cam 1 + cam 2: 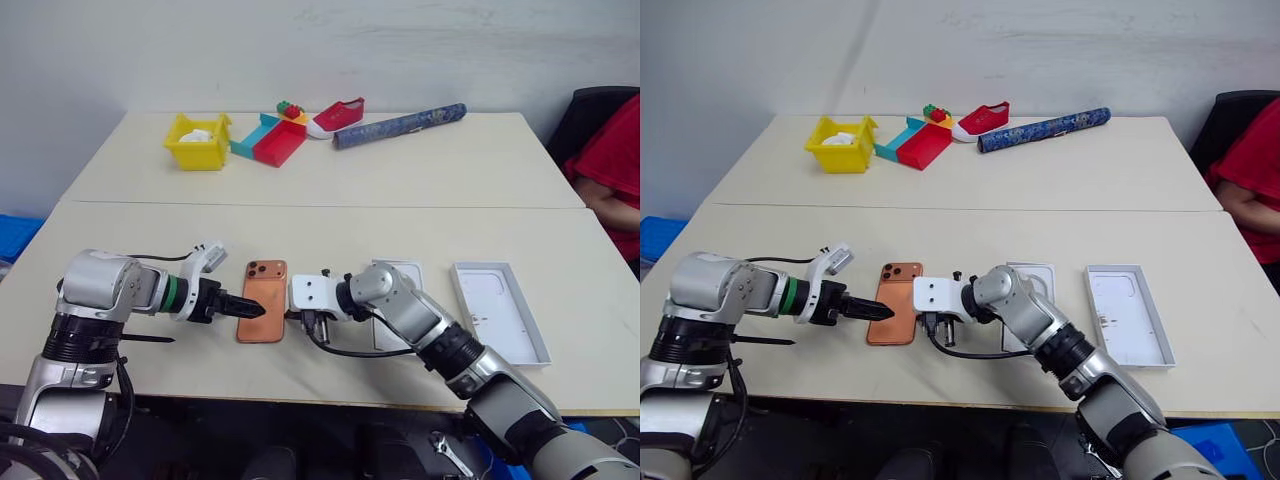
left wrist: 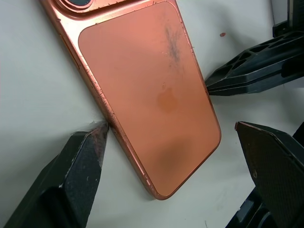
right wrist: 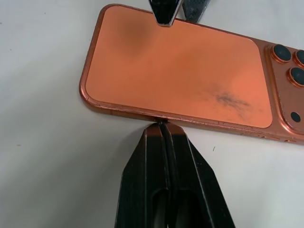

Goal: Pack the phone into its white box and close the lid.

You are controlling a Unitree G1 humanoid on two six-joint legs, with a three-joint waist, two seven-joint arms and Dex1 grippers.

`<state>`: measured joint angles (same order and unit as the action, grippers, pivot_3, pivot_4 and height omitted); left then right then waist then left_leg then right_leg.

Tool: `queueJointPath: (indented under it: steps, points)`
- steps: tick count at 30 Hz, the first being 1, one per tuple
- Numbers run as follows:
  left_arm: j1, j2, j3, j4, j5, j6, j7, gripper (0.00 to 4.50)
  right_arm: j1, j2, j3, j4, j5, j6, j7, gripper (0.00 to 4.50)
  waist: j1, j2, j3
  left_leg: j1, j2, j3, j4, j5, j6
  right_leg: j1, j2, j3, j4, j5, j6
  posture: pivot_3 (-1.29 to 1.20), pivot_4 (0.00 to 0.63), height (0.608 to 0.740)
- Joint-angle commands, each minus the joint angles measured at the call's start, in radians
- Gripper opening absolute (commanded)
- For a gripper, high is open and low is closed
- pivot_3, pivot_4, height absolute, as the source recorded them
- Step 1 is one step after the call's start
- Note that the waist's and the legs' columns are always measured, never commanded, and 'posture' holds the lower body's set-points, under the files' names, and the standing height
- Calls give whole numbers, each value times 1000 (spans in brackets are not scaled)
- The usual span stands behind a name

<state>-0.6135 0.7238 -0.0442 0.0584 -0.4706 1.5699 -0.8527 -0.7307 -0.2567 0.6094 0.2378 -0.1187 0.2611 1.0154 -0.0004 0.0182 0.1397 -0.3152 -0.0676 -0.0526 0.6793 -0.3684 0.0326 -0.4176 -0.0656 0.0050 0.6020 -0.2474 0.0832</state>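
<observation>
While the right gripper (image 3: 164,124) keeps its two black fingers pressed together, their closed tip touches one long edge of the phone (image 1: 262,300) and holds nothing. From the opposite side the left gripper (image 2: 171,142) stands wide open: one finger touches the other long edge, and the second finger hangs on the far side, so the jaws straddle the lower part of the phone without clamping it. The phone lies flat on the table (image 1: 330,180) with its back up and its lenses toward the far end, between the two grippers.

Just behind the right wrist there is a white box (image 1: 400,275), mostly hidden by the arm, and farther to the right lies the lid (image 1: 497,310), open side up.

I judge that the main risk is slipping. The phone is thin and smooth, so if the left fingers close too high they may only scrape over its top. If the closed right tip pushes harder than the left side resists, the phone may turn or slide on the table and leave the open jaws. The fingers can also scratch its back.
</observation>
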Motion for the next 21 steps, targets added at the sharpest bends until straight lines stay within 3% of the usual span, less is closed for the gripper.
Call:
queueJointPath:
  steps: [1, 12, 21]
  points:
    - [45, -20, -48, 71, -53, 44, 8, 4480, -10, 14, -22, -1, -2, -13, -7, 0, -1, 0, 0, 0, 0, 0, 0, 0, 0, 0, 0, 0, 0, 0, 0, 0, 150, 740]
    - [75, -91, 110, 263, -154, 15, -87, 4480, 5, -3, -23, 4, -6, -32, 7, 0, 0, -2, 0, 0, 0, -3, -5, 1, -2, -1, 0, -1, -2, -1, 1, 0, 150, 740]
    - [46, -65, 121, 322, -170, -14, -106, 4480, 18, -20, -26, 0, -13, -43, 13, 0, 0, -4, -1, -5, 0, -4, -12, 2, -3, -6, 0, -2, -2, -1, 1, 0, 150, 740]
